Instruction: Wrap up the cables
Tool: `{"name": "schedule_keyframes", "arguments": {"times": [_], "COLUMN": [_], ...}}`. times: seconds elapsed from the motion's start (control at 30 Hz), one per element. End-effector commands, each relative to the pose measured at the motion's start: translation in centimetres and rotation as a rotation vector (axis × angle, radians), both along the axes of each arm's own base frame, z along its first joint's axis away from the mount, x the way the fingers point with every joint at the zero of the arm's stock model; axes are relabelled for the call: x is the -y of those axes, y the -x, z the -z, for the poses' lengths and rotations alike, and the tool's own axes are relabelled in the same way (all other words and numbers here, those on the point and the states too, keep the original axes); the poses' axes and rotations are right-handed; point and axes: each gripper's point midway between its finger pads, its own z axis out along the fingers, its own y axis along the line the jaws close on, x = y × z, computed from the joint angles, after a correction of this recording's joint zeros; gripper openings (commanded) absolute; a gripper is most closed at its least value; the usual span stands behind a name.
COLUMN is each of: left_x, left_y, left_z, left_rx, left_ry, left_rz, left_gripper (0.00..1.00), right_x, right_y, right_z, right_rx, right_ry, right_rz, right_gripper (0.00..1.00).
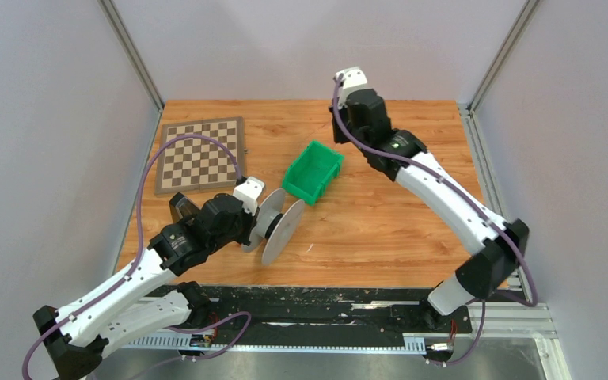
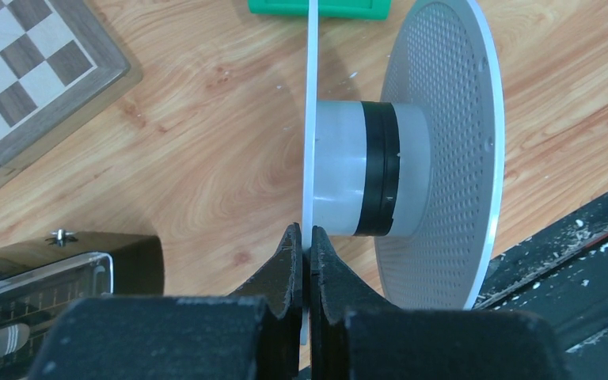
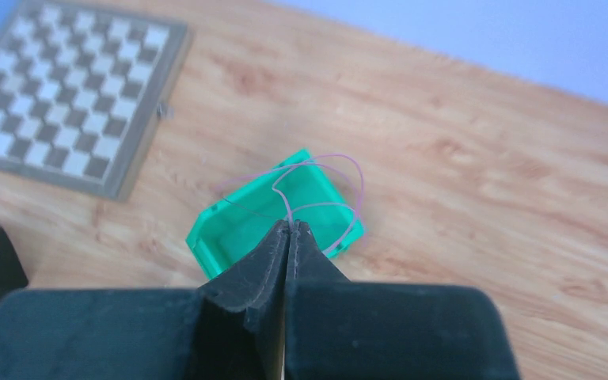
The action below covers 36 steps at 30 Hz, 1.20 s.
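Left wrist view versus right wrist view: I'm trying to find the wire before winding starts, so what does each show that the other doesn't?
Only the left wrist view shows the spool, discs upright, its near disc pinched at the rim by the shut left fingers. Only the right wrist view shows the wire, thin loops pinched in the shut right fingers, seen against the bin. Both show the chessboard, the bin and the wooden table.
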Motion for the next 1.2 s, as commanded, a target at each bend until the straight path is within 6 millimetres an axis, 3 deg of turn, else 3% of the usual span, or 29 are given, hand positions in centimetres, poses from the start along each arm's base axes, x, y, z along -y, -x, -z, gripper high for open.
{"name": "schedule_keyframes", "arguments": {"times": [0.0, 0.07, 0.13, 0.2, 0.33, 0.47, 0.5, 0.73, 1.0, 1.17], "left_x": [2.9, 3.5, 4.1, 4.7, 5.8, 6.5, 6.5, 6.7, 6.8, 6.9], "left_y": [-1.5, -1.7, -1.9, -2.3, -2.9, -3.0, -3.1, -3.3, -3.3, -3.5], "left_z": [-5.2, -5.1, -5.0, -4.8, -4.3, -3.9, -3.8, -3.9, -3.5, -3.4], "left_rx": [0.088, 0.083, 0.076, 0.068, 0.054, 0.039, 0.037, 0.044, 0.033, 0.031], "left_ry": [0.189, 0.2, 0.211, 0.215, 0.216, 0.212, 0.209, 0.209, 0.208, 0.204], "left_rz": [0.012, 0.019, 0.026, 0.033, 0.044, 0.06, 0.061, 0.065, 0.06, 0.059], "left_gripper": [0.0, 0.0, 0.0, 0.0, 0.0, 0.01, 0.05, 0.23, 0.33, 0.36], "right_x": [5.0, 6.9, 8.1, 8.4, 8.2, 8.7, 8.9, 9.3, 9.2, 9.3], "right_y": [2.3, 3.3, 4.2, 5.1, 7.4, 9.1, 9.2, 10.1, 10.8, 11.3], "right_z": [-11.1, -13.4, -14.2, -13.2, -7.8, -5.6, -5.4, -6.0, -5.8, -7.1], "right_rx": [0.249, 0.308, 0.327, 0.309, 0.196, 0.162, 0.161, 0.181, 0.178, 0.201], "right_ry": [-0.063, -0.084, -0.098, -0.11, -0.147, -0.177, -0.171, -0.182, -0.192, -0.211], "right_rz": [0.127, 0.176, 0.197, 0.184, 0.13, 0.114, 0.113, 0.099, 0.071, 0.054], "right_gripper": [0.0, 0.0, 0.0, 0.0, 0.0, 0.0, 0.0, 0.0, 0.0, 0.0]}}
